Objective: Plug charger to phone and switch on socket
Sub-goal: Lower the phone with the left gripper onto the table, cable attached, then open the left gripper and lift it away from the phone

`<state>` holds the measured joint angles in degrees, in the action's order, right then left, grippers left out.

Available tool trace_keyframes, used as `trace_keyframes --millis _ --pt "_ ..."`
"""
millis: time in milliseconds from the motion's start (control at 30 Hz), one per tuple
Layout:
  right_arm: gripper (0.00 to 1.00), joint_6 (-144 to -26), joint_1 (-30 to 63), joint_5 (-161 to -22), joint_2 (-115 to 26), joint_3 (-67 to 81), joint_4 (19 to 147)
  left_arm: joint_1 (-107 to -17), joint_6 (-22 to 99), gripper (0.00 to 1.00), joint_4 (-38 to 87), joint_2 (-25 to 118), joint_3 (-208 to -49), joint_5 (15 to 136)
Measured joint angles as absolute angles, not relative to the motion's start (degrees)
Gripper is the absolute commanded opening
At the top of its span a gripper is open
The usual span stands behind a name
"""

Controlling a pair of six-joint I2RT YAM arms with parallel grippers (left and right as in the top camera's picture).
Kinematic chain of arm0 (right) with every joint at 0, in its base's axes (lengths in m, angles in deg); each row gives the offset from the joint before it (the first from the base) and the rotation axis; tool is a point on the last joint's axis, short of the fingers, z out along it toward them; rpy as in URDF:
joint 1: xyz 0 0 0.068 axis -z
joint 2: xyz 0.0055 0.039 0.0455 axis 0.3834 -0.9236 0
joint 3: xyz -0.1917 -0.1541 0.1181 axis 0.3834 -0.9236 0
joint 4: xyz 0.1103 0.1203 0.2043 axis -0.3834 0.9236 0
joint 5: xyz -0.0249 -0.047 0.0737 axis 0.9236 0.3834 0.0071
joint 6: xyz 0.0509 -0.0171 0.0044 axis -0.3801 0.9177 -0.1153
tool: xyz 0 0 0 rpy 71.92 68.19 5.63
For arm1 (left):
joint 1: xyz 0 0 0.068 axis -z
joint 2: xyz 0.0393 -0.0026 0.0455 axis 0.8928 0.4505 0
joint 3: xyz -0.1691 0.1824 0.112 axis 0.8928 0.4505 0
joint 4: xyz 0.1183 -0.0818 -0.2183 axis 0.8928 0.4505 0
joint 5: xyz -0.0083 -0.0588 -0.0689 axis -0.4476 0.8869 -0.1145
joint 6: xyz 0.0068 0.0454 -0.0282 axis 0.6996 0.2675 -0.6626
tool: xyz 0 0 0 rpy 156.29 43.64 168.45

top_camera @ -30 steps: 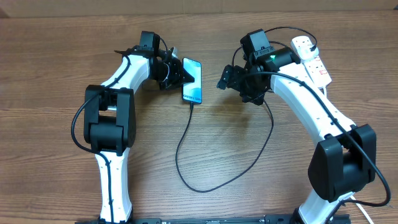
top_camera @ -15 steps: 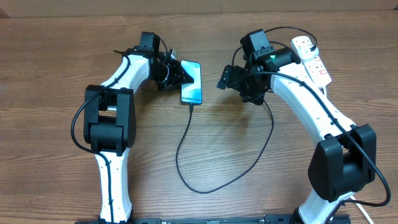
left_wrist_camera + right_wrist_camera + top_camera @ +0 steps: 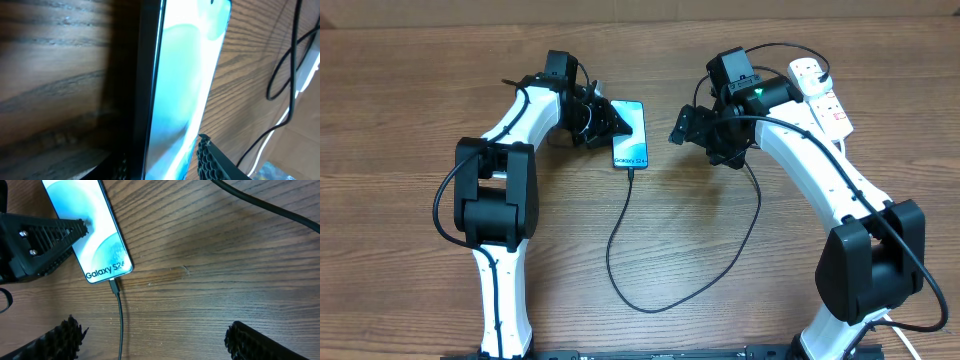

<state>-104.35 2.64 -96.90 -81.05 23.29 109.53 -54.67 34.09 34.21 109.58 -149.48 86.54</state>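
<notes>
At the phone [image 3: 630, 132], the charger [image 3: 120, 325] is seated and the handset has been turned slightly. The hold of the left gripper [image 3: 608, 120] cannot be told. The right gripper [image 3: 680, 125] is spread wide, and the socket [image 3: 825, 100] switch is judged next.

The socket [image 3: 826, 101] runs partly under the right arm [image 3: 808, 168].

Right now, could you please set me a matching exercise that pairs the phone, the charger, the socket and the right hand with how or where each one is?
Things:
1. phone
2. charger
3. socket
4. right hand

States:
A. open, holding nothing
B. white, at the far right in the overhead view
C. screen lit teal
D. black, its tip meets the end by the Galaxy S24 text

Pairs: 1-C, 2-D, 3-B, 4-A
</notes>
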Motion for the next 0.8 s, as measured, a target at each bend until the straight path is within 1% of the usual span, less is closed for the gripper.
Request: trace_keyframes --millis 433,500,567,700,800 --pt "0.93 -104.09 2.64 -96.88 -81.05 23.29 109.66 -54.60 34.55 0.37 38.03 108.64 -150.03 81.40" --pt "0.95 -104.07 2.64 -96.85 -81.05 23.29 109.82 -54.58 34.68 0.32 38.69 108.62 -150.24 80.88" --pt "0.95 -103.65 2.64 -96.85 -81.05 23.29 109.93 -54.58 34.99 0.29 39.54 108.62 -150.42 80.15" --pt "1.00 -101.92 2.64 -96.85 -81.05 23.29 109.69 -54.73 36.17 0.29 42.49 108.62 -151.14 78.58" --pt "1.00 -100.79 2.64 -96.83 -81.05 23.29 109.66 -55.19 37.77 0.29 44.92 108.44 -151.53 77.38"
